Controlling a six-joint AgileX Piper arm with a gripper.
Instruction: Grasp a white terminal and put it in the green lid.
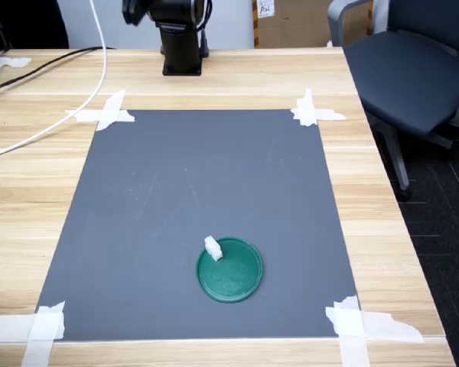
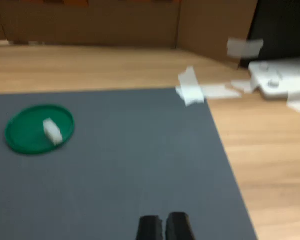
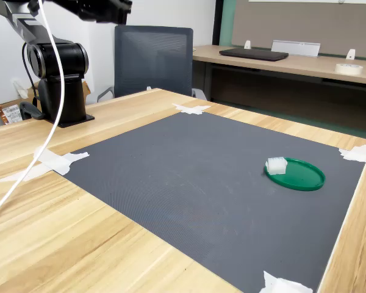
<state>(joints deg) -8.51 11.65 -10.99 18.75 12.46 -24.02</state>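
Your white terminal (image 1: 213, 247) already sits on the green lid (image 1: 233, 275), leaning over the rim at the edge toward the arm's base (image 1: 181, 47) in the first exterior view. In the wrist view, the gripper (image 2: 163, 226) shows only 2 dark fingertips pressed nearly together, pinching nothing, well apart from the lid (image 2: 30, 130). The terminal (image 2: 52, 131) lies far ahead and off to one side of the claw. Judge the placement done, unless you want the piece fully inside the rim.
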